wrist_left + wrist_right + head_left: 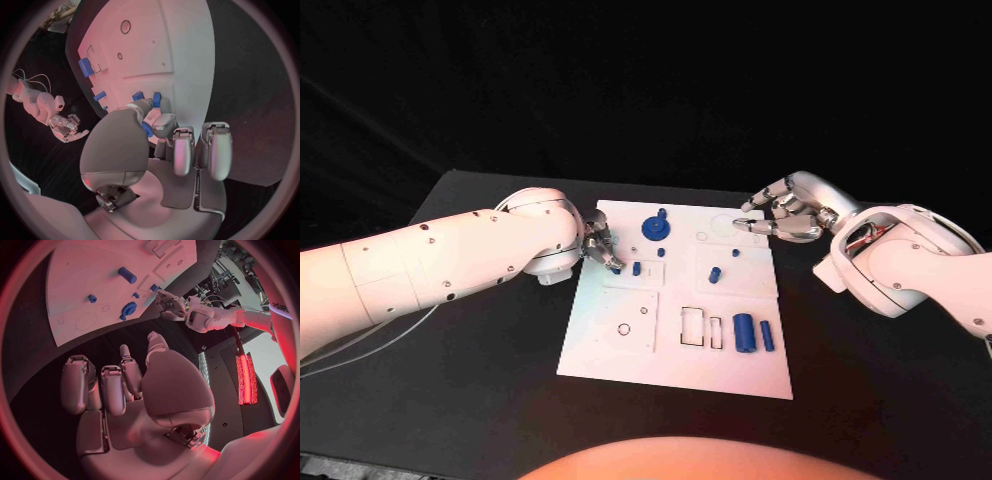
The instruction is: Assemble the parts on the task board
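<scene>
Black bench under a dark backdrop; the white task board [678, 300] lies at frame centre in the head view, slightly skewed. On it: a blue round disc part [655, 229] near the board's upper edge, a small peg [661, 252] just below it, another peg [636, 268] left of centre, a short cylinder [715, 274] right of centre, and two larger upright cylinders [744, 331] [766, 335] side by side in the lower right, beside rectangular slots [692, 327]. A small round hole [625, 328] sits open in the lower left panel. Left hand [599, 250] at the board's left edge, fingers [164, 125] curled down tight around a small blue piece [147, 130]; the left wrist view shows blue between the fingertips, so I judge it pinched, though the contact is partly hidden. Right hand [783, 215] hovers off the board's upper right corner, fingers loosely curled, nothing in them, apart from every part. Step in hand, as I read it: left hand picking or seating a small peg near the left-centre sockets. Next move calls for a clean vertical lift or press, peg kept upright, aligned over its socket; right hand looks free to steady the board.
</scene>
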